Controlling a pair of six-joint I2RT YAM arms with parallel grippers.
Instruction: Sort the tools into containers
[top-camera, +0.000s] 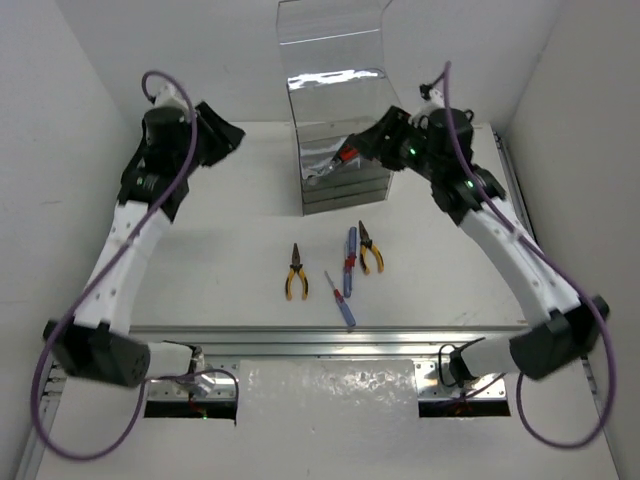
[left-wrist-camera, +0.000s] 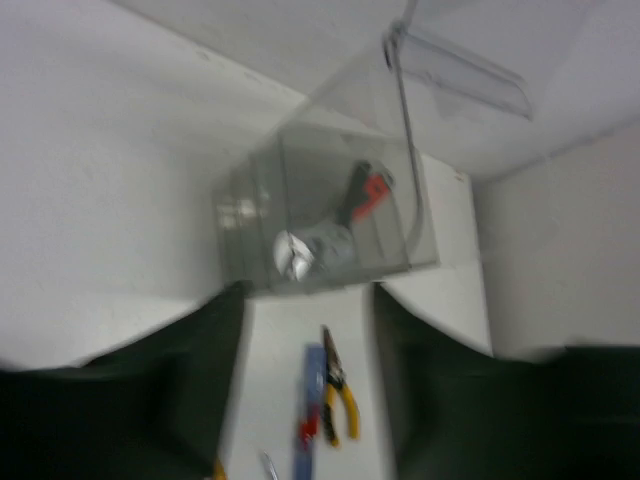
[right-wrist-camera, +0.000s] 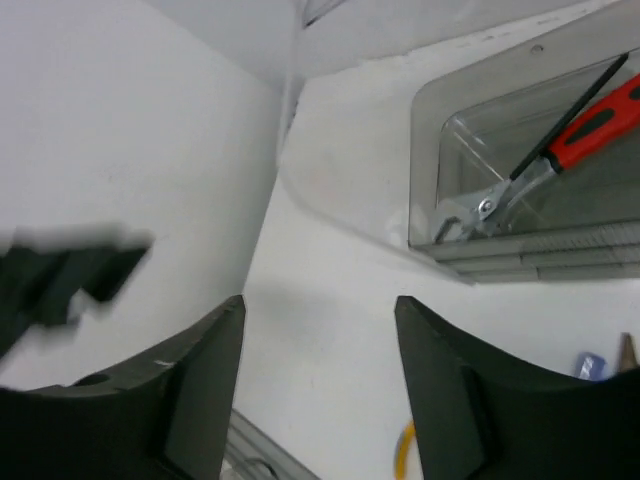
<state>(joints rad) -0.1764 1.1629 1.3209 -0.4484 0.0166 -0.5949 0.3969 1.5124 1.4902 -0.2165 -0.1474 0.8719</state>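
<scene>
Left fingers (left-wrist-camera: 150, 400) and right fingers (right-wrist-camera: 190, 400) spread apart, empty; red-handled wrench (right-wrist-camera: 575, 135) lies inside the container (right-wrist-camera: 425, 170), upper right of frame.

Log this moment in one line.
phase: sorting | red-handled wrench: in container tray | left gripper: open, empty | right gripper: open, empty, beside container | on table: two pliers, three screwdrivers
</scene>
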